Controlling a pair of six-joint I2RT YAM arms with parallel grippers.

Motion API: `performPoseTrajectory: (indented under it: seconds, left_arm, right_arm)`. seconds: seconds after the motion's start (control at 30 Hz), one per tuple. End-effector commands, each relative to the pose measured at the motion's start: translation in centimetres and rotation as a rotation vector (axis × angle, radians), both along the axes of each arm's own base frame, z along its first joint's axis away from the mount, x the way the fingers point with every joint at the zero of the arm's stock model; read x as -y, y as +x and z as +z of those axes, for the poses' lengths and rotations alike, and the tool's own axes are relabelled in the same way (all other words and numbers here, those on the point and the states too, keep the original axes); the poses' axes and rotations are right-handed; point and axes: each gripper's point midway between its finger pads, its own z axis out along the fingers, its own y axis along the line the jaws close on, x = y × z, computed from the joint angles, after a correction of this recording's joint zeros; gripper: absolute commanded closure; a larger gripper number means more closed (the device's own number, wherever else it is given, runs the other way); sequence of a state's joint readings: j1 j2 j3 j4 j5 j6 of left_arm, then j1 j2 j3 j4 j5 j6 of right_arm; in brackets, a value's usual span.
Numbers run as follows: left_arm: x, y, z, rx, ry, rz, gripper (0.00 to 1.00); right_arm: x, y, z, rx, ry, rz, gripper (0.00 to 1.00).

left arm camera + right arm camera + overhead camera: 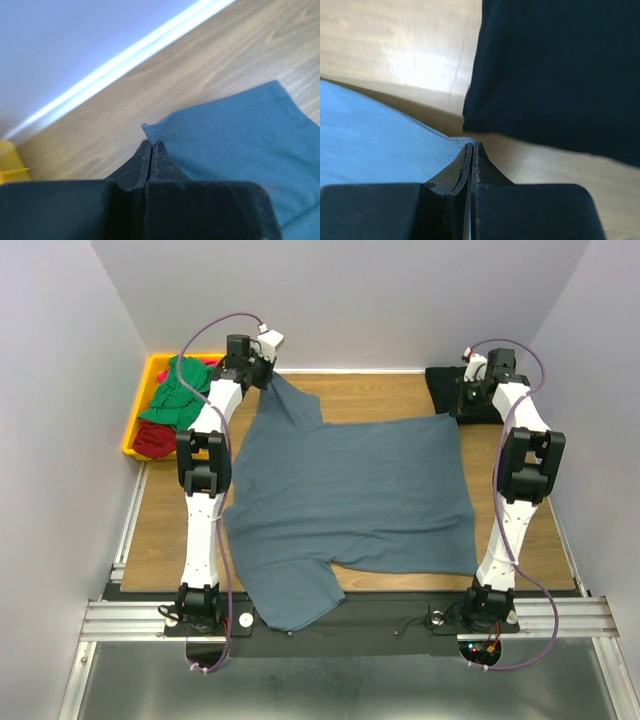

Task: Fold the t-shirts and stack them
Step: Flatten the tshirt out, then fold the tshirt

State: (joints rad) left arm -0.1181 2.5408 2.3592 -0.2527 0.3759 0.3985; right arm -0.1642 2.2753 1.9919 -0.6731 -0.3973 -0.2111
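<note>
From above, we see the slate blue-grey t-shirt (350,490) spread across the bench's middle, with one sleeve over the near edge.

On the left wrist, our left fingers (151,149) are pinched tight on its far-left corner.

On the right wrist, our right fingers (471,148) are clamped on its far-right corner, beside the black t-shirt (560,70).

We judge the first fold is starting. Next, carry both corners evenly toward the near edge.

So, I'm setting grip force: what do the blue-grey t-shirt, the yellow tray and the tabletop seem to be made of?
The blue-grey t-shirt looks like soft matte knit, probably cotton: it drapes, creases and shows a stitched hem. The yellow tray is likely moulded plastic, smooth and uniform in colour. The tabletop has a wood-grain surface, perhaps laminate, slightly glossy where light reflects.
</note>
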Motion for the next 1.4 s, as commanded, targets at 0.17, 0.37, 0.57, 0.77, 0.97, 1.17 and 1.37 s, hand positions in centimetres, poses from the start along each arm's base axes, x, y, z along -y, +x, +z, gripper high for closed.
performPoseTrajectory:
  seconds: [0.17, 0.37, 0.57, 0.77, 0.97, 1.17, 1.37]
  left_arm:
    - [-1.3, 1.5, 17.5, 0.387, -0.087, 0.028, 1.0]
    - [-1.1, -1.3, 22.5, 0.443, -0.1, -0.009, 1.0]
    - [-1.2, -4.3, 23.2, 0.416, -0.082, -0.033, 1.0]
    - [-1.4, -7.1, 21.8, 0.349, -0.081, -0.035, 1.0]
    - [-1.8, -10.0, 20.7, 0.309, -0.06, -0.029, 1.0]
    - [-2.2, -12.7, 19.2, 0.272, -0.046, -0.024, 1.0]
    - [-2.6, -16.0, 18.6, 0.242, -0.039, -0.021, 1.0]
  right_arm:
    - [1.0, 4.4, 3.8, 0.135, -0.031, -0.045, 0.99]
    - [1.0, 5.2, 6.2, 0.196, -0.035, -0.037, 0.99]
    - [0.3, 4.3, 8.0, 0.223, -0.025, -0.001, 0.99]
    - [0.0, 2.8, 7.9, 0.212, -0.037, 0.035, 0.99]
    - [-0.3, 1.3, 8.9, 0.221, -0.044, 0.066, 0.99]
    - [-0.5, 0.0, 10.0, 0.236, -0.064, 0.092, 0.99]
    - [-0.4, -1.4, 10.1, 0.233, -0.091, 0.114, 1.0]
